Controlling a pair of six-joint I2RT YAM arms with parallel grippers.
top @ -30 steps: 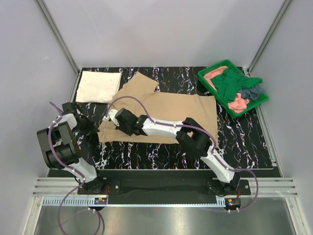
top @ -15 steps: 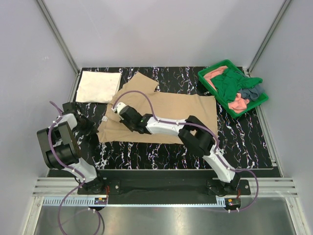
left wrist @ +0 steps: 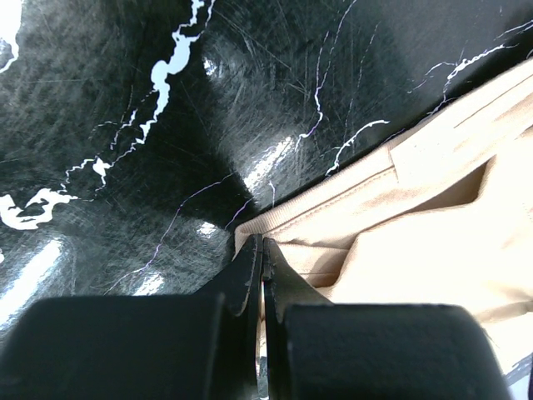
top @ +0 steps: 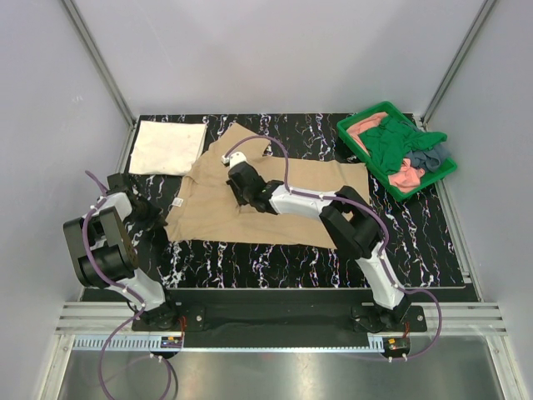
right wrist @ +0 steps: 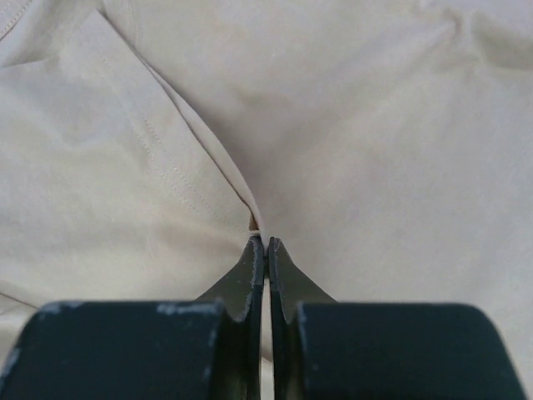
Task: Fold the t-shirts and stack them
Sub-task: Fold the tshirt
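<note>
The tan t-shirt (top: 208, 223) lies spread on the black marbled mat. My right gripper (top: 233, 162) reaches across it to its upper left part. In the right wrist view that gripper (right wrist: 266, 240) is shut on a raised ridge of the tan cloth (right wrist: 350, 142). My left gripper (top: 161, 220) sits at the shirt's lower left corner. Seen from its wrist, the left gripper (left wrist: 262, 240) is shut on the hem corner (left wrist: 333, 212). A folded cream-white t-shirt (top: 166, 147) lies at the back left. Dark green (top: 391, 142), salmon-pink (top: 405, 175) and grey-blue (top: 429, 157) t-shirts are heaped together.
The heap lies in a green plastic tray (top: 363, 115) at the back right corner of the mat. Grey walls and metal rails close in the back and both sides. A white label (top: 179, 202) shows near the tan shirt's left edge.
My right gripper has moved up and to the right across the tan shirt, pulling a fold of cloth with it. The left arm has stayed put.
</note>
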